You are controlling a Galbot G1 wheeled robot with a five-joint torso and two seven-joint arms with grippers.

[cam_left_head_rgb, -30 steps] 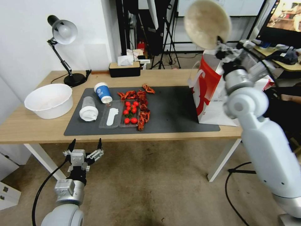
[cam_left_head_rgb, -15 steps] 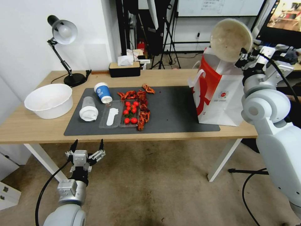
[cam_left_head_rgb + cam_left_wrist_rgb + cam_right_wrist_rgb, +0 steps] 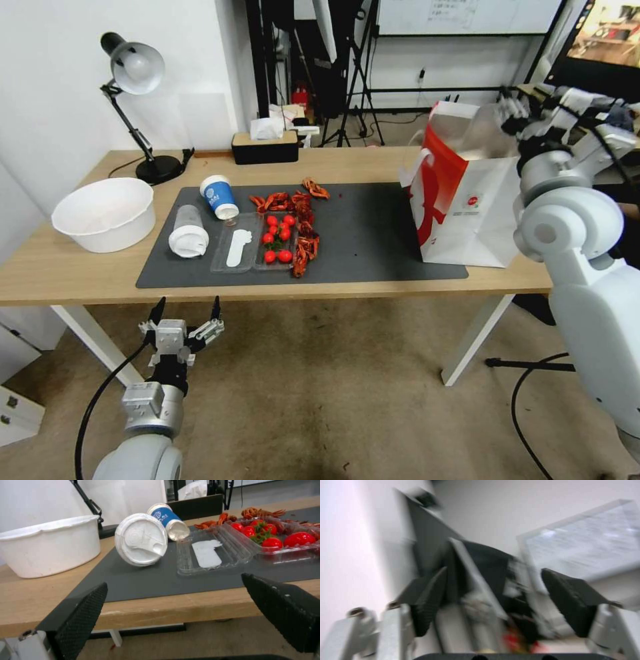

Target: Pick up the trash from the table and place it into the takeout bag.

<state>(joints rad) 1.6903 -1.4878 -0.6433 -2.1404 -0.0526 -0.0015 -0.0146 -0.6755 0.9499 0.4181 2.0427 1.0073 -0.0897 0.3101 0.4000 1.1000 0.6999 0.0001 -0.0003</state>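
Upper right: right gripper (image 3: pixel 513 110), fingers spread and empty, above white red-sided paper takeout bag (image 3: pixel 467 193). Lower left: left gripper (image 3: pixel 185 312) parted, idle.

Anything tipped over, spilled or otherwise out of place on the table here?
Yes. The blue-white paper cup and clear lidded cup lie on their sides on the dark mat. Red leftovers are strewn loose beside an open clear tray.

We see a long table with a light wood top (image 3: pixel 80 277) and white legs. On it lie a big dark grey mat (image 3: pixel 373 230), a round white plastic basin (image 3: pixel 105 213), a black desk lamp (image 3: pixel 137 100), a black tissue box (image 3: pixel 265 148) and a white paper bag with red sides (image 3: pixel 467 200).
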